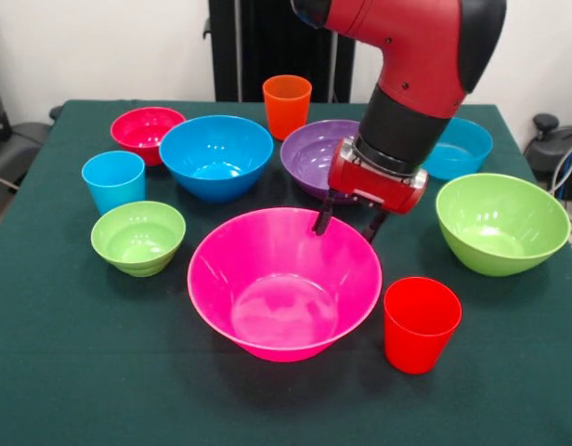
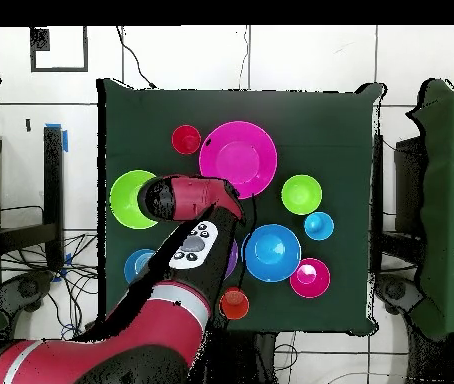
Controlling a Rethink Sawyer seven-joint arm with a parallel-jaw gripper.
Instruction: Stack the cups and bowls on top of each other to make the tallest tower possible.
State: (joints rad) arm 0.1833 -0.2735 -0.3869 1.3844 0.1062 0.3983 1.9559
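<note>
A big hot pink bowl (image 1: pixel 284 283) sits mid-table. My gripper (image 1: pixel 349 221) hangs open around its far right rim, the rim between the fingers. Behind the gripper a purple bowl (image 1: pixel 309 153) is partly hidden. A blue bowl (image 1: pixel 215 156), a small crimson bowl (image 1: pixel 147 133) and a small lime bowl (image 1: pixel 138 237) stand on the left. A large lime bowl (image 1: pixel 501 223) and a second blue bowl (image 1: pixel 464 147) are on the right. The cups stand apart: orange (image 1: pixel 287 105), light blue (image 1: pixel 113 180), red (image 1: pixel 421 323). No tower shows; each piece stands alone.
A dark green cloth covers the table (image 1: pixel 72 372). In the overhead view my arm (image 2: pixel 186 250) lies across the purple bowl and part of one blue bowl (image 2: pixel 136 265); the pink bowl (image 2: pixel 238 159) shows almost whole.
</note>
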